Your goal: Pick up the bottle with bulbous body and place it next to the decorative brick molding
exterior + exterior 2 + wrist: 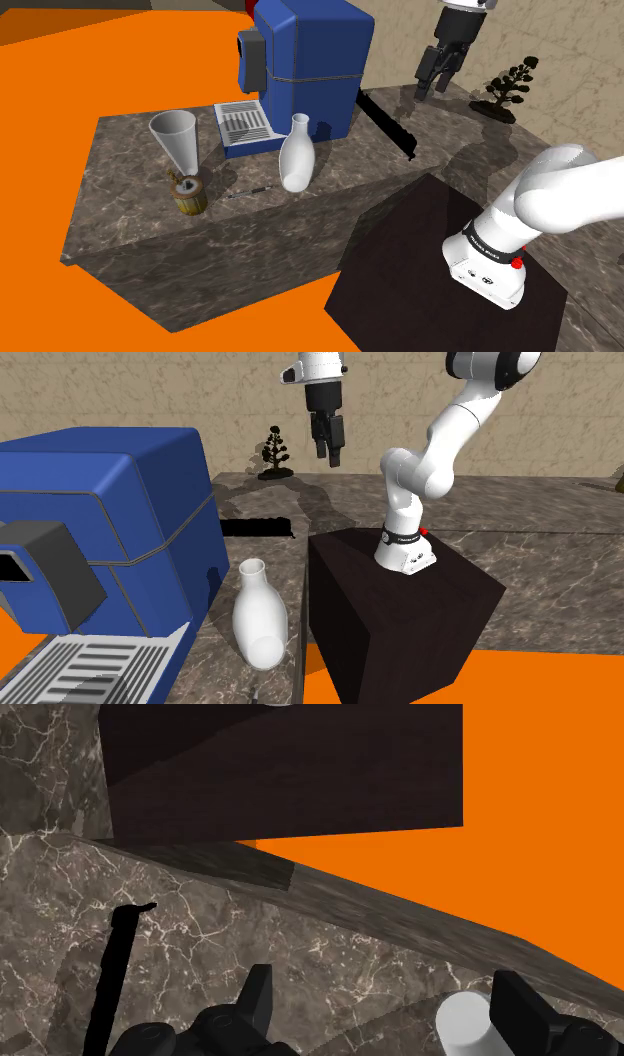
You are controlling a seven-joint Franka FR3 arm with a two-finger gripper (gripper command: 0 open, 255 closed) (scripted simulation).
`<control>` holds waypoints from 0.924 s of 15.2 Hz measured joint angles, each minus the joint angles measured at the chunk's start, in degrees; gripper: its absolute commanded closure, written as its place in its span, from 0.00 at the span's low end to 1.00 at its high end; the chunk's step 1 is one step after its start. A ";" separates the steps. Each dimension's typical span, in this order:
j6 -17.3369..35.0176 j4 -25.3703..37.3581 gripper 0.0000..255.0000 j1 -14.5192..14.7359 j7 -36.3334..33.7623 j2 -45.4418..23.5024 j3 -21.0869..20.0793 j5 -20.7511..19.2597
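Hangs empty, jaws spread, at upper right of the shoulder view, well apart from white bulbous bottle (296, 160) upright on marbled surface (130, 200) beside blue machine (310, 60).

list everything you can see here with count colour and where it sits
coffee machine: 1, blue, back of counter
bottle: 1, white, upright before the machine
cone cup: 1, pale grey, shoulder view's left of the bottle
small barrel: 1, brown, by the cone
thin stick: 1, dark, between barrel and bottle
long strip: 1, black, flat beside the machine
bonsai: 1, dark, by the wall
counter: 1, grey-brown marble
stand: 1, dark box
arm: 1, white
gripper: 1, black, open, raised over counter
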State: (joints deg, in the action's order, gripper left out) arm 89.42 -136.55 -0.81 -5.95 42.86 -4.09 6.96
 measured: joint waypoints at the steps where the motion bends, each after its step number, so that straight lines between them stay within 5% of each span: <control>1: 0.00 0.00 0.00 0.00 0.00 0.00 0.00 0.00; 14: 12.52 11.53 0.00 2.31 -6.99 -24.01 -9.79 -0.35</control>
State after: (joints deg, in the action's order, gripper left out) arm 101.95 -125.02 1.50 -12.93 18.85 -13.88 6.60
